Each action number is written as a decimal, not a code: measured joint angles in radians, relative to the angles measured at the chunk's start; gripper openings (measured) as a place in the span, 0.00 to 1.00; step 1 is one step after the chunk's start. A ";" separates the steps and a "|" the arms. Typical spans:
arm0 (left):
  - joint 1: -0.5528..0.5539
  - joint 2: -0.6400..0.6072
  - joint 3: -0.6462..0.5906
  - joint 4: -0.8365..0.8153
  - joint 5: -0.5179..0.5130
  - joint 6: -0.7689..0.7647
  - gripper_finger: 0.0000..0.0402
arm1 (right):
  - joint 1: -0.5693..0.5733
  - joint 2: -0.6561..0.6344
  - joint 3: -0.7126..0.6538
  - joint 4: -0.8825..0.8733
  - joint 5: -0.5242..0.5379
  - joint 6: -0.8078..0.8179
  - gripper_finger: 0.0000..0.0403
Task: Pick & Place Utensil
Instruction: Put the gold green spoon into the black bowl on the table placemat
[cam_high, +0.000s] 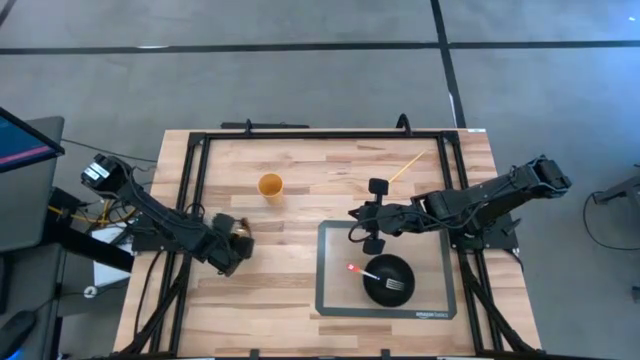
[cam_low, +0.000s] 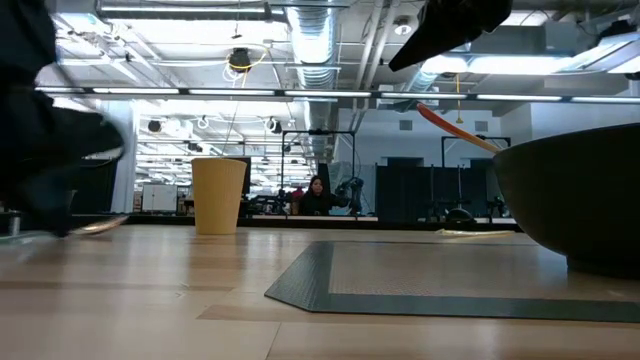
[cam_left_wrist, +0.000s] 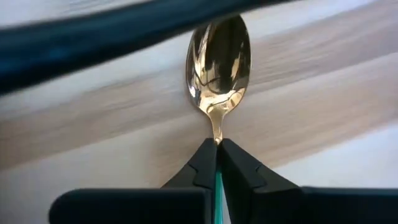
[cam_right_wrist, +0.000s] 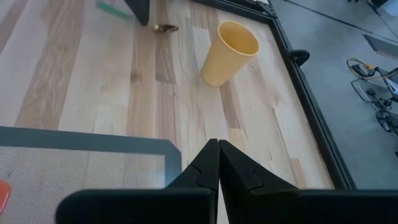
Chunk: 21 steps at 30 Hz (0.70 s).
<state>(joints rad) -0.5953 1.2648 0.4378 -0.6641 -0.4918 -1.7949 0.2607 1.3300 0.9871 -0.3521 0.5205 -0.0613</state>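
Observation:
My left gripper sits near the table's left side, shut on a gold spoon with a teal handle. In the low view the spoon's bowl is low over the wood; whether it touches, I cannot tell. My right gripper is shut and holds nothing. It hovers over the far left corner of the grey mat. A black bowl stands on the mat and holds a red-handled utensil. A yellow cup stands upright on the wood. My left gripper pinches the spoon between its two fingers at the thin neck, just behind the bowl. The fingers lie along the spoon. The teal handle runs back between them, and the gold bowl sticks out past the fingertips.
A thin wooden stick lies near the table's far right corner. A black frame runs around the table's edge. Open wood lies between the cup and the mat. A person sits far off in the room behind the table.

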 joint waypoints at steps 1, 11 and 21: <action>0.001 -0.002 0.002 0.048 -0.027 0.019 0.03 | -0.001 0.000 0.000 0.002 0.000 -0.001 0.00; 0.054 -0.003 0.004 0.479 -0.106 0.407 0.03 | -0.002 0.000 0.000 0.005 0.000 0.000 0.00; 0.094 -0.004 0.128 0.808 -0.127 0.835 0.03 | -0.002 0.000 0.000 0.012 0.000 0.000 0.00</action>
<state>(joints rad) -0.5011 1.2610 0.5655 0.1439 -0.6190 -0.9600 0.2588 1.3300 0.9871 -0.3397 0.5205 -0.0608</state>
